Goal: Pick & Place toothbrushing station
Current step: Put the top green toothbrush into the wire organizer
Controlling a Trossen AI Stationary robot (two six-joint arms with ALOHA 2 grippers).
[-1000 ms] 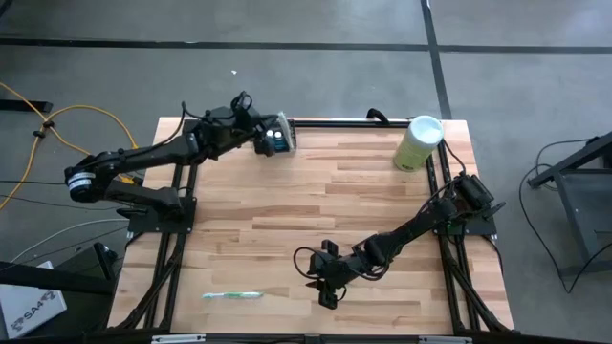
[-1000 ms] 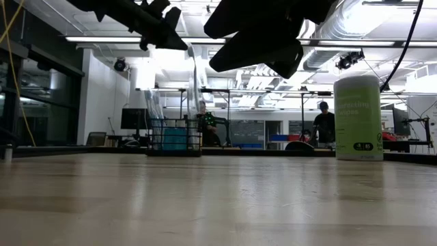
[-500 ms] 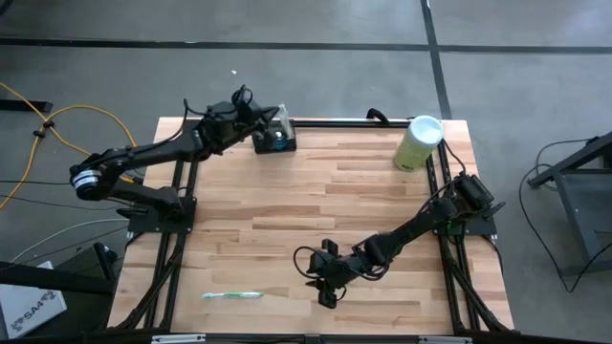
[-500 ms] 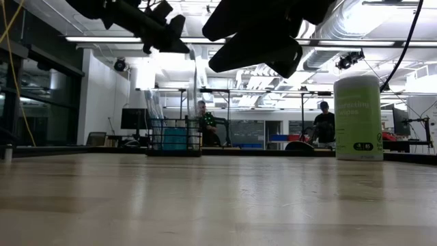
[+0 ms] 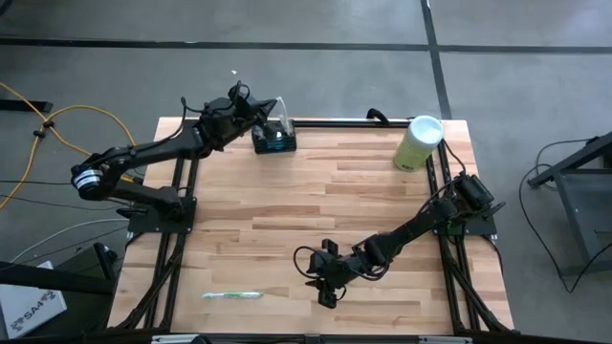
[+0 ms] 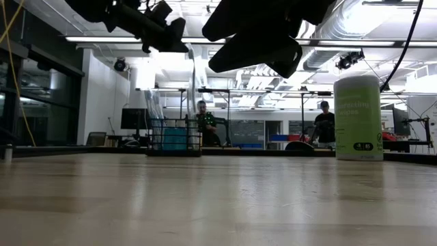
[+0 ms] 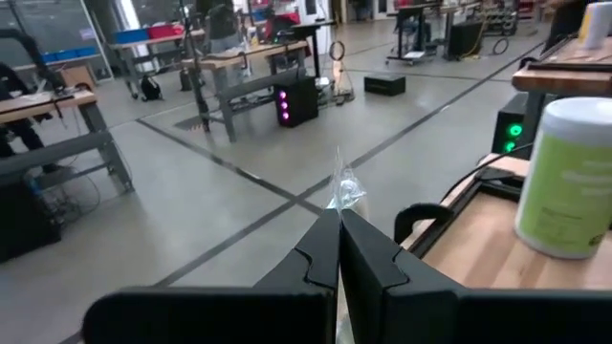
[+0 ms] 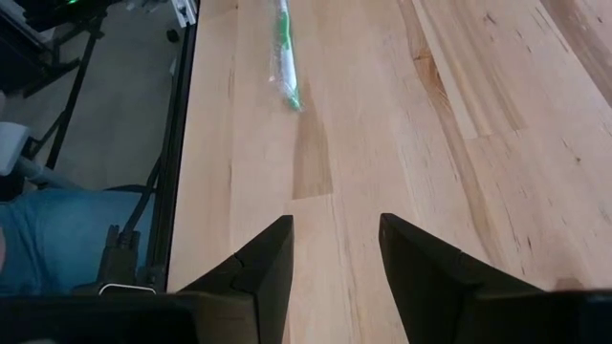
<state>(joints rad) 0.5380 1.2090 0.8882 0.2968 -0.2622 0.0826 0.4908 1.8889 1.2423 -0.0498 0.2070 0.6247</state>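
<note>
**Caddy at the far edge, left arm on top of it**

Item: toothbrushing station (image 5: pixel 274 140), a small black slotted caddy with something blue-green inside and a clear, thin piece standing up out of it.

Location: far edge of the table (image 5: pixel 316 220), left of centre, well apart from the pale green canister (image 5: pixel 418 142) at the far right corner. It appears to rest upright on the wood.

Key relation: the left gripper (image 5: pixel 251 111) sits just beside and above the caddy, on its left. Its fingers are pressed together, pinching the tip of a clear, crinkled plastic piece (image 7: pixel 344 187).

Other arm: the right gripper (image 5: pixel 326 289) hovers near the front edge, jaws parted and holding nothing, aimed toward a green toothbrush (image 8: pixel 285 70) lying flat at the front left.

Judgement: the left arm is far nearer the caddy.
</note>
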